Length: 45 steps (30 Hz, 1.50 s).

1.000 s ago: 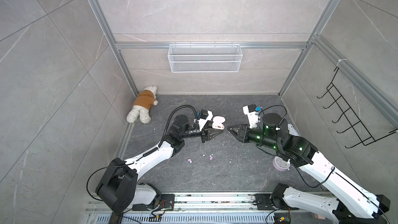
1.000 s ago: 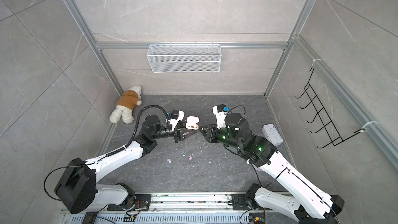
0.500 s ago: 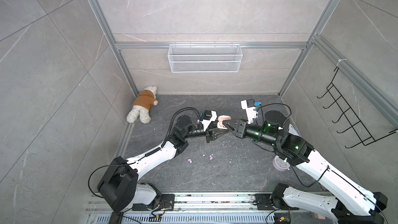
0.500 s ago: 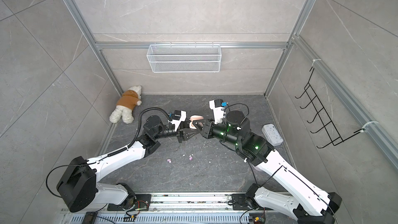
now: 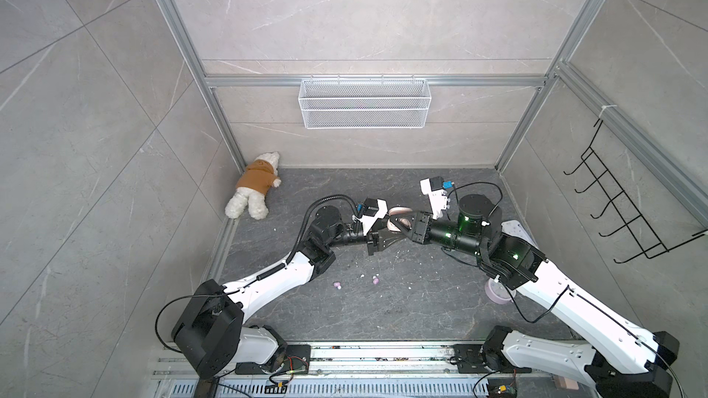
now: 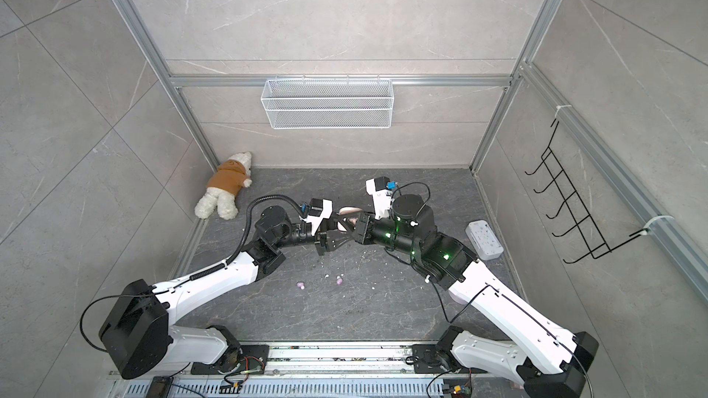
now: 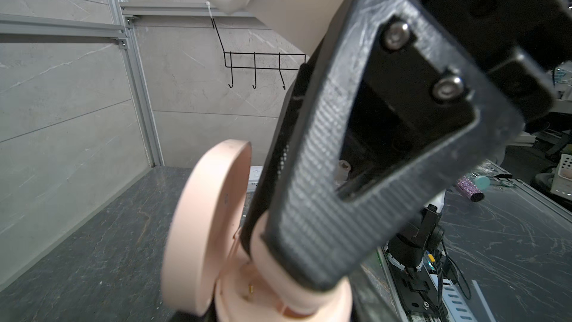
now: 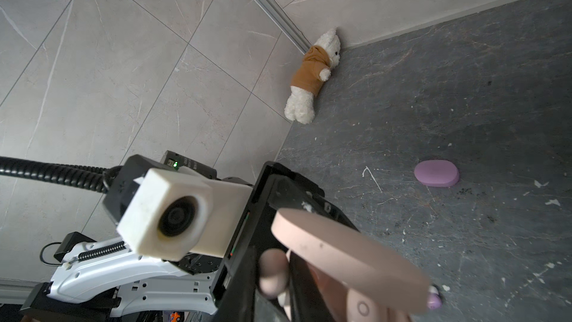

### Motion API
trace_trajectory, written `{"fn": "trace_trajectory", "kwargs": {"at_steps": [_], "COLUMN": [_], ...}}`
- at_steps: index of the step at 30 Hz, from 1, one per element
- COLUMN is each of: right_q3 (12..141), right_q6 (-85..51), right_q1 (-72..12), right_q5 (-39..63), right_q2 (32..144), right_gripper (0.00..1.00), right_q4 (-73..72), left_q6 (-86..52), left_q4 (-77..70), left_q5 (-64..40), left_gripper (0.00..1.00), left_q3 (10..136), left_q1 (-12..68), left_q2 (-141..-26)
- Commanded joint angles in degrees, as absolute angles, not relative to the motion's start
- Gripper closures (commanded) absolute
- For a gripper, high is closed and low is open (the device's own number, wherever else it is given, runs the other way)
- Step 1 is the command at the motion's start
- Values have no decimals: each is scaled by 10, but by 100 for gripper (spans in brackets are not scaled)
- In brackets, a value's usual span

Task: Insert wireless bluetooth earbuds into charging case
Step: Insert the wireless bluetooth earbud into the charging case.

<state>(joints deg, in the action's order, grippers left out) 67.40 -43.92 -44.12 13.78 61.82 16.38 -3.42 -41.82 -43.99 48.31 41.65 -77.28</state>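
Peach earbud (image 8: pixel 272 269): pinched at the tips of the right tool (image 5: pixel 403 224), jaws nearly closed on it, at the mouth of the peach charging case (image 7: pixel 229 292). Whether it is seated, cannot tell. The case is off the bench (image 5: pixel 383 315), its base clamped in the left tool (image 5: pixel 390 238). Its lid (image 7: pixel 207 221) is hinged open, just beside the right tool's finger.

Likely trouble:
- Bud meets its well askew and sits proud, or pops out on release.
- Pushing against a case held in the air may twist it in the left tool.
- The finger could nudge the lid shut, being so close to it.
- A dropped bud lands among the white crumbs (image 5: pixel 409 288).

Containers:
- Peach case: inside mostly hidden by the finger. A gold contact (image 7: pixel 250 289) shows, and no seated bud can be made out.
- Lilac case (image 8: pixel 436 173): closed, flat on the bench, contents unseen.
- Lilac round container (image 5: pixel 498 292): partly under the right forearm, contents hidden.
- Wire basket (image 5: pixel 364 105): on the back wall, nothing made out through the mesh.

Two lilac earbuds (image 5: pixel 337 285) (image 5: pixel 376 281) lie loose on the bench, nearer the robot's base than the tools.
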Motion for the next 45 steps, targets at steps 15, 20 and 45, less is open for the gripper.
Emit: {"fn": "trace_trajectory", "kwargs": {"at_steps": [15,20,45], "right_q3": [712,716,798], "right_q6": [-432,-429,-404], "right_q1": [-447,-447,-451], "right_q5": [150,143,111], "right_q2": [638,636,630], "right_gripper": [74,74,55], "right_q4": [198,220,339], "left_q6": [-3,3,6], "left_q4": [-429,-421,-430], "left_q5": [-436,-430,-399], "left_gripper": [80,80,81], "left_q3": [498,496,483], "left_q1": [419,418,401], "left_q2": [-741,-735,-742]}}
